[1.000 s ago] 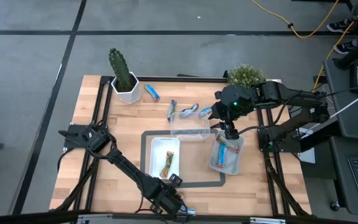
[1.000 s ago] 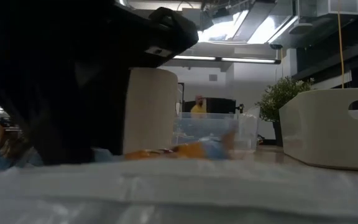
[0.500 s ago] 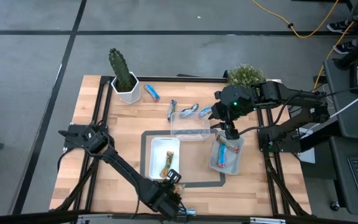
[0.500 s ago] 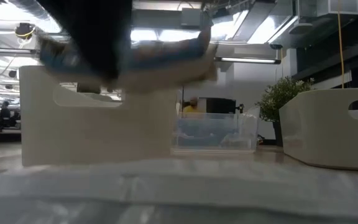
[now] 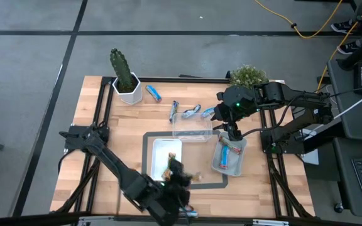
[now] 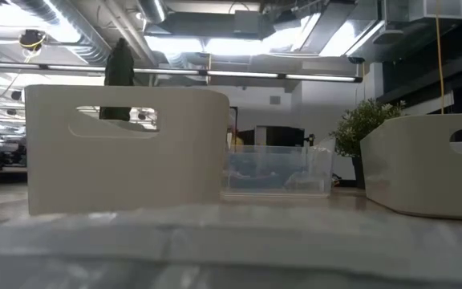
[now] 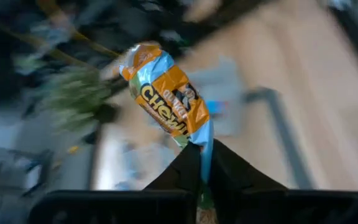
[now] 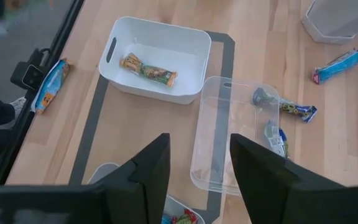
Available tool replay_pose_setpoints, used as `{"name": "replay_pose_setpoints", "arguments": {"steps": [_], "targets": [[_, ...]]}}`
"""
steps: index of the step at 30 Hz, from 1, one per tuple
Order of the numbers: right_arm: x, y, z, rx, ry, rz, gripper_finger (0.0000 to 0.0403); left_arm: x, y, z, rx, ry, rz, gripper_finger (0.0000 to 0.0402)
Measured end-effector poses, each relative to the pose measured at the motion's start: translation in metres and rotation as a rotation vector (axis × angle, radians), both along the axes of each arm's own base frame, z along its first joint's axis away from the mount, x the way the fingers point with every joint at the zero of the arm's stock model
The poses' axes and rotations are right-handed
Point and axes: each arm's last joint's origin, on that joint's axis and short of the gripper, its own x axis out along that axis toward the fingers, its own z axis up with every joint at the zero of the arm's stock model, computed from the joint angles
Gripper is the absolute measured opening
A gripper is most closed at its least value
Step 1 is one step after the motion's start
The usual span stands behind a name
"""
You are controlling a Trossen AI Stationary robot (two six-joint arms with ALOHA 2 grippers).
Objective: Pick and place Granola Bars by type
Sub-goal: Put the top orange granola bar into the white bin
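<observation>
My left gripper (image 7: 202,163) is shut on an orange-and-blue granola bar (image 7: 166,93). In the high view it hangs above the table's near part (image 5: 181,176), beside the left white tray (image 5: 158,150). One brown bar (image 8: 148,68) lies in that tray. My right gripper (image 8: 194,168) stands open and holds nothing, above the right white tray (image 5: 217,164), which holds bars (image 5: 231,149). More bars (image 5: 153,94) (image 5: 190,112) lie on the table beyond the clear container (image 5: 191,133). A blue bar (image 8: 48,84) lies at the near edge. My left gripper pinches the bar's wrapper end (image 7: 204,134) between its two fingertips. The rest of the bar juts out ahead of the fingers, roughly along their line. It is lifted clear of the table.
A cactus in a white pot (image 5: 124,78) stands at the far left, a bushy plant (image 5: 247,75) at the far right. A dark mat outline (image 5: 222,185) frames the trays. The low view shows the left tray (image 6: 127,148), the clear container (image 6: 277,170) and the right tray (image 6: 427,164).
My left gripper has risen from the table's near edge with the orange-and-blue bar, up out of the low view, and has tipped from pointing steeply down to a shallower slant. The bar is now lifted clear of the table.
</observation>
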Motion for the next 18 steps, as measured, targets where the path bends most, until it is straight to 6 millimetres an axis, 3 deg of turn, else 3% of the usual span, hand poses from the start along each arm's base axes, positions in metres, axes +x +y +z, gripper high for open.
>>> {"name": "replay_pose_setpoints", "arguments": {"steps": [6, 9, 18], "targets": [[-0.004, 0.000, -0.003, 0.004, 0.051, 0.016, 0.0169, -0.054, 0.031, 0.054, -0.049, -0.183, 0.199, 0.0011], [-0.004, 0.000, -0.003, 0.004, 0.052, 0.016, 0.0169, -0.079, 0.050, 0.066, -0.064, -0.178, 0.276, 0.0010], [-0.001, -0.003, -0.001, -0.083, 0.012, -0.053, 0.0169, -0.111, 0.094, 0.089, -0.124, -0.243, 0.347, 0.0010]]}}
